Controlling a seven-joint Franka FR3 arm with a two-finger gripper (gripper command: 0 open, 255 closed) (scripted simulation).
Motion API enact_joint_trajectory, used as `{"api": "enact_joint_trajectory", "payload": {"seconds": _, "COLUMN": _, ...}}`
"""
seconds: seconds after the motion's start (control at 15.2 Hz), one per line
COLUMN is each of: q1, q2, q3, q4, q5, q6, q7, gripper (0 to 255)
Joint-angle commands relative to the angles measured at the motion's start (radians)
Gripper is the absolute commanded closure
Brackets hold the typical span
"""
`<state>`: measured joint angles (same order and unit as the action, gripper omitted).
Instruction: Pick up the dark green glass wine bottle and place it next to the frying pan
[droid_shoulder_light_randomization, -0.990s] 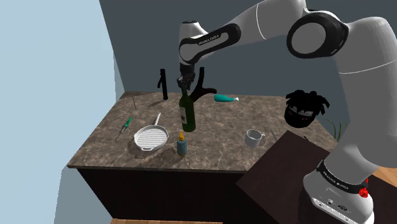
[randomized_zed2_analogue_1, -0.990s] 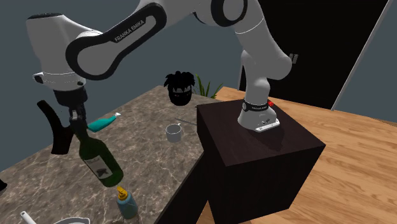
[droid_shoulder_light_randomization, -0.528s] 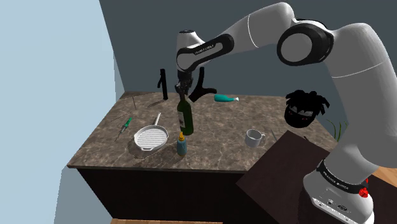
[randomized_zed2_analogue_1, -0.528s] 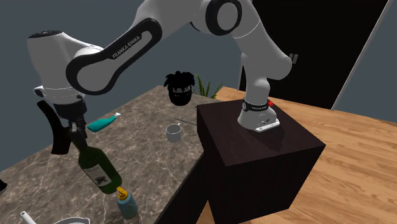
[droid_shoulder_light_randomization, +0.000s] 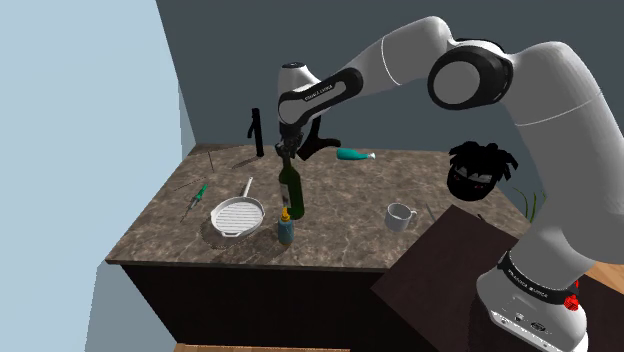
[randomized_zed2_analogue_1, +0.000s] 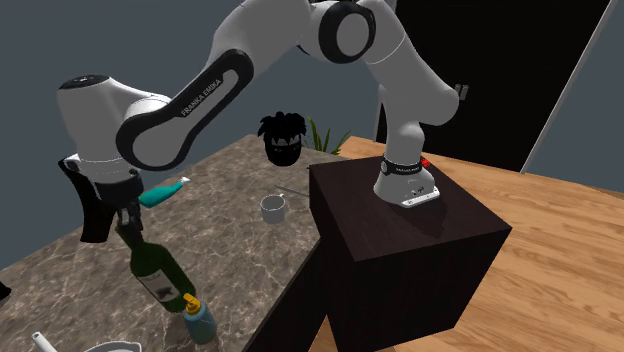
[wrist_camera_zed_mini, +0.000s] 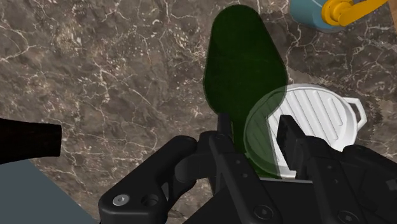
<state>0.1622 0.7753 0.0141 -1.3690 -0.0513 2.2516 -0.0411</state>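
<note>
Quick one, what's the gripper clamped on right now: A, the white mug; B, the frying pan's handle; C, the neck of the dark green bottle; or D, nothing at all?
C: the gripper is shut on the neck of the dark green bottle, while the mug and the frying pan sit apart from it on the countertop.

Mug, spray bottle — marble counter

Dark green bottle, neck gripped, near white pan
</note>
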Motion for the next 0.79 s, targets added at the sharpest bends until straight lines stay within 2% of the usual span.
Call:
{"api": "enact_joint_trajectory", "payload": {"seconds": 0.0, "q1": -0.001, "q2": 0.014, "q3": 0.0, "q4": -0.004, "q5": 0.0, "q6": 0.018, "q7": 0.0, "gripper": 255}}
{"api": "enact_joint_trajectory", "payload": {"seconds": 0.66, "q1": 0.0, "q2": 0.035, "q3": -0.001, "q4": -0.005, "q5": -0.001, "q6": 0.041, "q7": 0.001, "gripper": 255}}
{"api": "enact_joint_trajectory", "payload": {"seconds": 0.73, "q1": 0.0, "q2": 0.035, "q3": -0.001, "q4": -0.005, "q5": -0.001, "q6": 0.041, "q7": 0.001, "gripper": 0}}
